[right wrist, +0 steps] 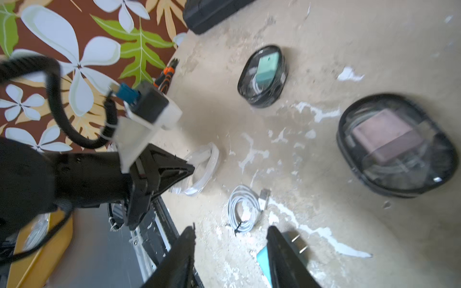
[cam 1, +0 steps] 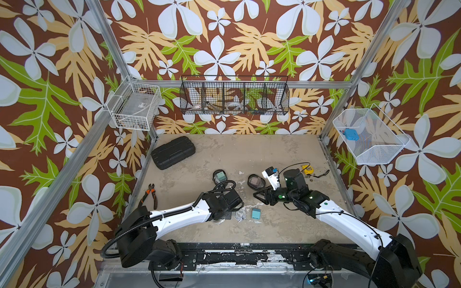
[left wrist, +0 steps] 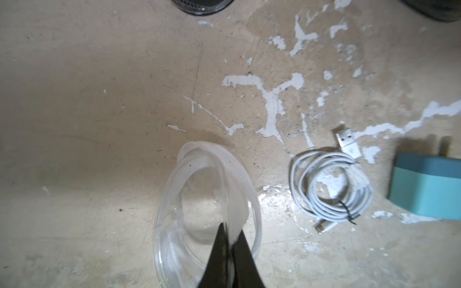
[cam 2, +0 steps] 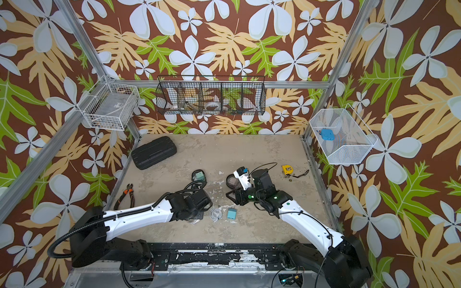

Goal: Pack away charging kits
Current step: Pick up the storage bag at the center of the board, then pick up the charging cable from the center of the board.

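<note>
The left end effector (left wrist: 230,230) is clenched on the rim flap of the clear pouch (left wrist: 207,199) and pins it on the desk (left wrist: 99,124), probably to keep its mouth open for loading. The white cable (left wrist: 303,189) and teal plug (left wrist: 426,187) lie loose just beside it. The right end effector (right wrist: 232,227) hovers over them, jaws apart, grasping nothing. The mint-plug pouch (right wrist: 264,74) and pink-plug pouch (right wrist: 396,144) are already filled.

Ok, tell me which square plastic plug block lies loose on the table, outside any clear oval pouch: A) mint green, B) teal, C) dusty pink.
B: the teal plug block lies bare beside the coiled white cable; the mint green block and dusty pink block sit inside black-rimmed clear pouches.
</note>
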Tool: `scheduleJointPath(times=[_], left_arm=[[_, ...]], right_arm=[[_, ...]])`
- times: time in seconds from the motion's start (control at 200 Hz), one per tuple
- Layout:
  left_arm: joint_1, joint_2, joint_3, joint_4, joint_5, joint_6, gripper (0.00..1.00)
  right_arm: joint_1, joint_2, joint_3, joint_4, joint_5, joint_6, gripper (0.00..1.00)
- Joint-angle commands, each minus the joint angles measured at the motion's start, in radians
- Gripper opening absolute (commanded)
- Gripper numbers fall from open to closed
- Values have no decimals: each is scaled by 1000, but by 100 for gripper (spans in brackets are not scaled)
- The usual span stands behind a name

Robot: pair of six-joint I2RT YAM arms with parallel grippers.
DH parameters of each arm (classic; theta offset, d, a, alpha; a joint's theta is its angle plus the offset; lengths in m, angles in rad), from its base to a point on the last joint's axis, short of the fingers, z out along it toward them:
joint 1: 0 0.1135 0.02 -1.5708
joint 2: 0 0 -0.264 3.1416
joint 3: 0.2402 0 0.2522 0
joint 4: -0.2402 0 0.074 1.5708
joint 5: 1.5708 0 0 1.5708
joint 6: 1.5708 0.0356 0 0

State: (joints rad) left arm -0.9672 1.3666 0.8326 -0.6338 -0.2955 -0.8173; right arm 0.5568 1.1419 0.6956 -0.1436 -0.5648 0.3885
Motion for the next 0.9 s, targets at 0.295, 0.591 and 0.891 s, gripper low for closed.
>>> scheduleJointPath(times=[0.295,0.591,0.891], left_arm=[[30,-67,-169,347,137,55,0],[46,-128,-249,488,194,51,0],[51,-126,-282,526,198,47,0]], right_arm=[[223,156,-59,73,222,226,45],[279,323,3,69,329,245,49],[291,482,91,36,348,212,46]])
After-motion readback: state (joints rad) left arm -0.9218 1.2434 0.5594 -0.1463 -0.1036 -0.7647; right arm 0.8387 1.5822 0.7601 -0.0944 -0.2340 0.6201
